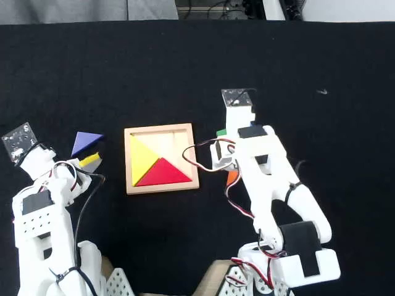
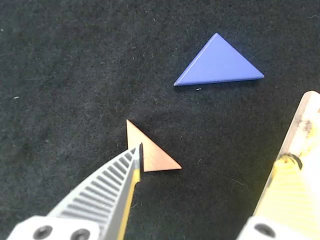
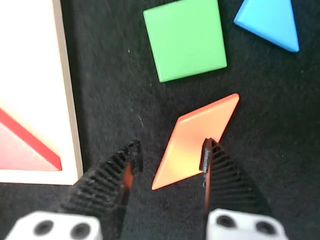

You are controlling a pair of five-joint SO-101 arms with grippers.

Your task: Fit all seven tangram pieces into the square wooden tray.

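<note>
— Well, what is laid out on the black cloth (image 1: pixel 321 154)?

— A square wooden tray (image 1: pixel 176 140), pale and raised at the rim, is seen at the centre of the high view. A yellow triangle (image 1: pixel 143 159) and a red triangle (image 1: pixel 163 172) are seated flat in its lower left part.

— And the loose pieces?

— All are flat and smooth. A violet-blue triangle (image 1: pixel 85 142) is placed left of the tray. A green square (image 3: pixel 185 39), a light blue triangle (image 3: pixel 270 20) and an orange parallelogram (image 3: pixel 195 140) are grouped just right of it. A small tan triangle (image 2: pixel 149 155) is found near the violet-blue one.

— How are the grippers held?

— The right gripper (image 3: pixel 170 147) is parted, with its black ribbed fingers on either side of the orange parallelogram. One tip is at the piece's edge and the other is apart from it. The left gripper (image 2: pixel 212 155) is spread wide. Its grey ribbed tip is seen over the tan triangle's edge, though contact cannot be told.
</note>
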